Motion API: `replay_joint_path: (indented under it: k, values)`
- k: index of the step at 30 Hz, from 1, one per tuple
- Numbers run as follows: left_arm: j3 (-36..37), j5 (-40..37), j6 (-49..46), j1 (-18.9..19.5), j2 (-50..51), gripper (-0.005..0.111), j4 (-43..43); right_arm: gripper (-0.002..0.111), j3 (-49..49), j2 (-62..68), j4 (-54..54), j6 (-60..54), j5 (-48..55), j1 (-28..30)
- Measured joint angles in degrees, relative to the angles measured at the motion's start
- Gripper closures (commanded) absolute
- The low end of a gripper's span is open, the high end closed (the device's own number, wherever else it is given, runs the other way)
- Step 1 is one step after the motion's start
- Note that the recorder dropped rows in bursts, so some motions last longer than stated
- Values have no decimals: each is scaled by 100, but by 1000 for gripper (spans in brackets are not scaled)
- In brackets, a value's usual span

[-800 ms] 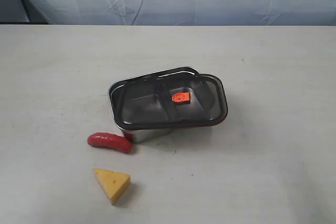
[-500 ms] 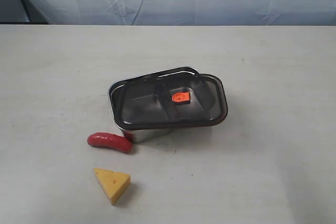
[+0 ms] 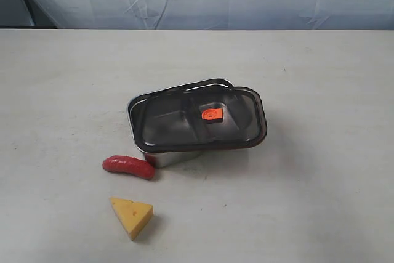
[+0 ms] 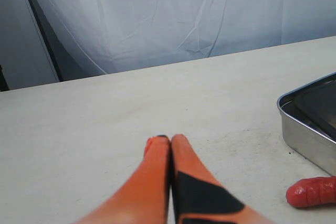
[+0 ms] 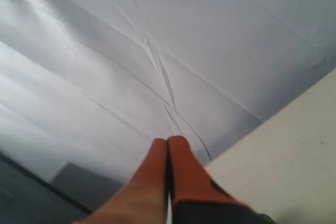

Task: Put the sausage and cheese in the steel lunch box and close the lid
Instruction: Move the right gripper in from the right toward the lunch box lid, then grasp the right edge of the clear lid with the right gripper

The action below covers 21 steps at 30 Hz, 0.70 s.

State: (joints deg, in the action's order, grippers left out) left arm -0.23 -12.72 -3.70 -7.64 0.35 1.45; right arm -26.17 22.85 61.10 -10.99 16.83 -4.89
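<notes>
Nothing on the table has moved. Nearest on the table (image 3: 308, 201), the cheese (image 3: 131, 215) looks light and firm; pinch its flat sides. Just behind, the sausage (image 3: 128, 167) looks slippery; grab its middle. Farther back, the lid (image 3: 197, 121) sits crooked on the steel lunch box (image 3: 167, 159). The left pincer (image 4: 165, 141) and right pincer (image 5: 167, 142) are squeezed closed, holding nothing.

Sausage (image 3: 128, 167), cheese (image 3: 132, 215) outside box (image 3: 165, 159), lid (image 3: 175, 126) askew

The orange-fingered right gripper (image 5: 168, 141) has its jaws pressed together, holding nothing, against a creased white fabric backdrop (image 5: 173, 30); a pale matte tabletop (image 5: 286, 171) shows beside it.
</notes>
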Motion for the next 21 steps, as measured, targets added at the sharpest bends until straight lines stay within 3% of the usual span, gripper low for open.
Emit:
replay_joint_path:
  k: [9,12,16,21]
  values:
    - [0,0,0,0,0,107,0,108,-2083,4086,438,-2234,2592,0]
    - [0,0,0,0,0,107,0,92,-2377,5207,918,-3029,3096,0]
    - [0,0,0,0,0,107,0,62,-2463,6316,1459,-3690,3598,0]
    - [0,0,0,0,0,107,0,62,-2466,7324,1643,-4094,3618,0]
